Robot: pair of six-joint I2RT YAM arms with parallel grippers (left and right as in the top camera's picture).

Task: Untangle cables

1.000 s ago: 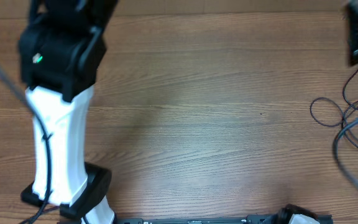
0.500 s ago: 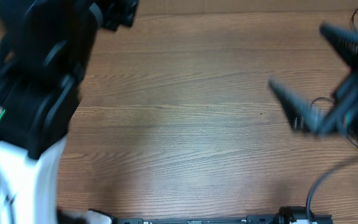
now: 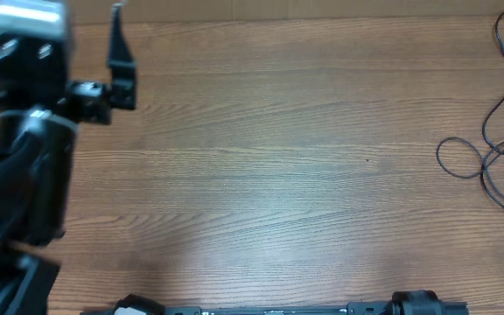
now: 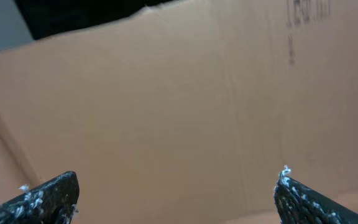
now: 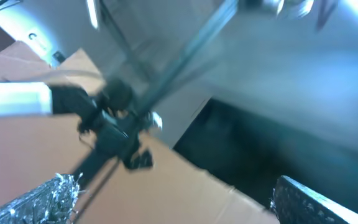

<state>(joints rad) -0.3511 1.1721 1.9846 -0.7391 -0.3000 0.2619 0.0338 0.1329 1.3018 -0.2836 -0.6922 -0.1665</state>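
Right arm gone from overhead view; left arm (image 3: 24,157) swung far left.
Left gripper (image 4: 178,198), right gripper (image 5: 179,202) both wide, empty; cables (image 3: 495,166) tangled at table's (image 3: 278,175) right edge, untouched; reach not begun; right arm must descend onto a strand.

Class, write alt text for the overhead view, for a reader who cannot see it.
Thin black cables lie in a loose tangle at the right edge of a wooden table, one strand running to the top right corner. The left arm's end effector hangs over the table's left side, far from them.
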